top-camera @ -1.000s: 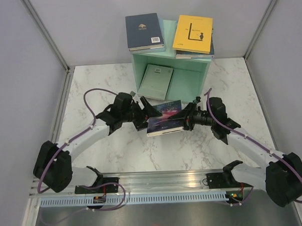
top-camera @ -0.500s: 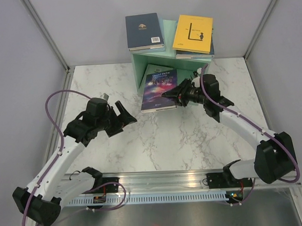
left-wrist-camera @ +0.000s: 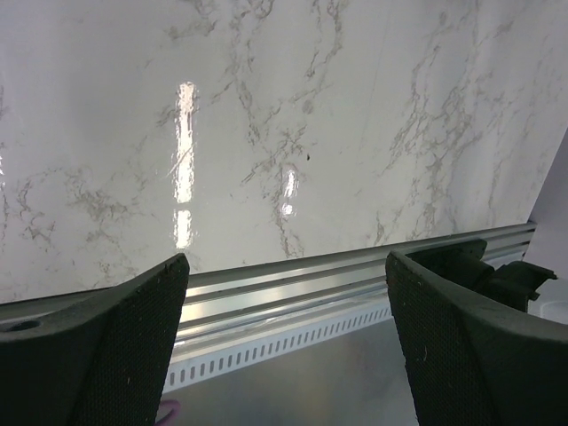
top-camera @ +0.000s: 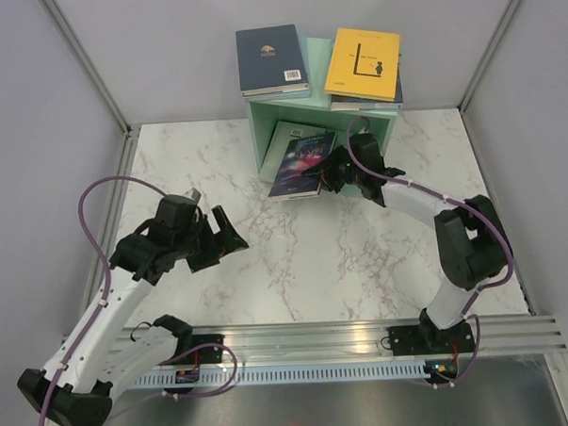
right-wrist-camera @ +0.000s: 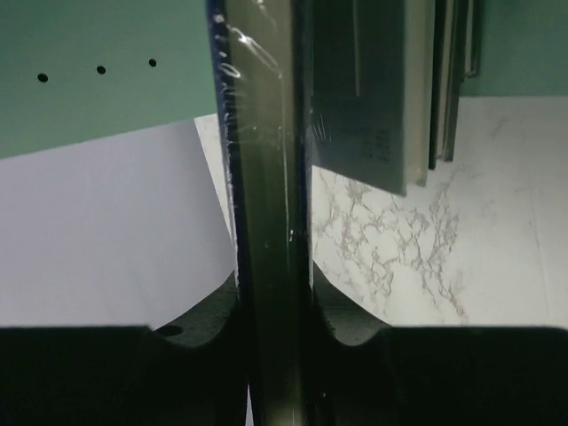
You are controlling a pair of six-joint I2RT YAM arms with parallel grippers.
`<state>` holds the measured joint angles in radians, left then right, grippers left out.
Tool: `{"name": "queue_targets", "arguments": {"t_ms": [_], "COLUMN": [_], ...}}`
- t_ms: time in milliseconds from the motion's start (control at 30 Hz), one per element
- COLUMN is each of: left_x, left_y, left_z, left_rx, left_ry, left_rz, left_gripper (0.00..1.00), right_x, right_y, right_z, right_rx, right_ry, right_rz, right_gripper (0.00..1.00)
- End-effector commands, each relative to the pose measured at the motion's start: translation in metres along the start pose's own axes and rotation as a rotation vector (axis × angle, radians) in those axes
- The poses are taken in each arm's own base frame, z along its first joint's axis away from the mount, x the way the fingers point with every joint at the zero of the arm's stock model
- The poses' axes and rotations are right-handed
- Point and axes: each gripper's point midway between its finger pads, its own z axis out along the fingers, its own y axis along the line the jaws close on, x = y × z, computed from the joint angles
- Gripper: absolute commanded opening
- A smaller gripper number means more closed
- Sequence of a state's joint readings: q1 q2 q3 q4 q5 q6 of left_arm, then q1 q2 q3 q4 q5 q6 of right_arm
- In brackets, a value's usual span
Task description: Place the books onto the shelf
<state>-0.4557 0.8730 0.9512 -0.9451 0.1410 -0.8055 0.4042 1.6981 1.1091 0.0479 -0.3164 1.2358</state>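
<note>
My right gripper (top-camera: 331,174) is shut on the dark galaxy book (top-camera: 301,163), holding it cover up at the mouth of the mint-green shelf (top-camera: 386,125). In the right wrist view the book's edge (right-wrist-camera: 266,222) stands clamped between both fingers, with the shelf wall (right-wrist-camera: 98,71) to its left and other books lying flat to its right. A pale green book (top-camera: 288,133) lies flat inside the shelf beneath the galaxy one. On the shelf top lie a navy book (top-camera: 271,59) and a yellow book (top-camera: 363,64). My left gripper (top-camera: 230,232) hangs open and empty over the marble at the left.
A metal rail (left-wrist-camera: 293,284) runs along the table's near edge, seen between the left fingers (left-wrist-camera: 133,328). Grey walls close in the table (top-camera: 333,258) on three sides. A purple cable (top-camera: 104,197) loops off the left arm.
The right gripper has carried the galaxy book from mid-table up to the shelf's opening and kept it cover up. The left gripper let go of it and drew back to the left.
</note>
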Motion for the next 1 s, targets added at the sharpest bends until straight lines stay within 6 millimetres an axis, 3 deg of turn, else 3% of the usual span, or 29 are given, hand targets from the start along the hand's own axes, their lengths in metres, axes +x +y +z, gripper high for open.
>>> {"name": "queue_targets", "arguments": {"t_ms": [0,33,133,167,200,267,300,333,400,433,467,500,567,600,633,700,967], "left_x": [-0.004,-0.006,-0.008,-0.009,-0.011,-0.015,-0.016,-0.017,-0.021,-0.022,-0.025,-0.025,-0.027,-0.028,-0.028,-0.026,-0.022], "left_y": [0.0,-0.001,-0.001,-0.001,-0.002,0.0,-0.002,0.0,0.001,0.001,0.002,0.001,0.001,0.001,0.0,-0.001,0.001], "left_z": [-0.008,-0.008,-0.008,-0.008,-0.008,-0.008,-0.008,-0.007,-0.006,-0.006,-0.004,-0.004,-0.001,-0.001,0.001,0.005,0.017], "left_rx": [-0.018,-0.025,-0.029,-0.03,-0.031,-0.041,-0.039,-0.044,-0.046,-0.044,-0.05,-0.045,-0.051,-0.049,-0.047,-0.035,-0.035], "left_ry": [0.015,0.023,0.034,0.034,0.033,0.033,0.034,0.039,0.038,0.042,0.045,0.052,0.058,0.059,0.061,0.075,0.107], "left_rz": [0.089,0.11,0.141,0.146,0.153,0.17,0.174,0.186,0.186,0.194,0.191,0.191,0.197,0.198,0.195,0.19,0.169], "left_gripper": [0.93,0.93,0.93,0.93,0.93,0.93,0.93,0.93,0.93,0.92,0.92,0.92,0.92,0.92,0.92,0.92,0.91], "right_x": [-0.033,-0.033,-0.043,-0.043,-0.047,-0.052,-0.056,-0.058,-0.06,-0.062,-0.059,-0.061,-0.059,-0.06,-0.058,-0.057,-0.041], "right_y": [0.066,0.058,0.063,0.052,0.058,0.043,0.048,0.033,0.029,0.036,0.022,0.023,0.009,0.005,-0.009,-0.015,-0.051], "right_z": [0.011,0.023,0.037,0.049,0.052,0.068,0.073,0.084,0.095,0.099,0.107,0.109,0.111,0.11,0.107,0.103,0.063], "right_rx": [-0.179,-0.16,-0.158,-0.131,-0.137,-0.092,-0.098,-0.06,-0.043,-0.054,-0.014,-0.011,0.044,0.069,0.13,0.172,0.377], "right_ry": [-0.118,-0.114,-0.136,-0.133,-0.142,-0.156,-0.165,-0.16,-0.153,-0.153,-0.137,-0.136,-0.136,-0.143,-0.134,-0.127,-0.062], "right_rz": [-0.055,-0.047,-0.041,-0.032,-0.033,-0.011,-0.014,-0.005,0.001,-0.004,0.01,0.009,0.016,0.014,0.018,-0.002,-0.084], "right_gripper": [0.0,0.0,0.0,0.0,0.0,0.0,0.0,0.0,0.0,0.0,0.0,0.04,0.3,0.49,0.57,0.71,0.73]}}
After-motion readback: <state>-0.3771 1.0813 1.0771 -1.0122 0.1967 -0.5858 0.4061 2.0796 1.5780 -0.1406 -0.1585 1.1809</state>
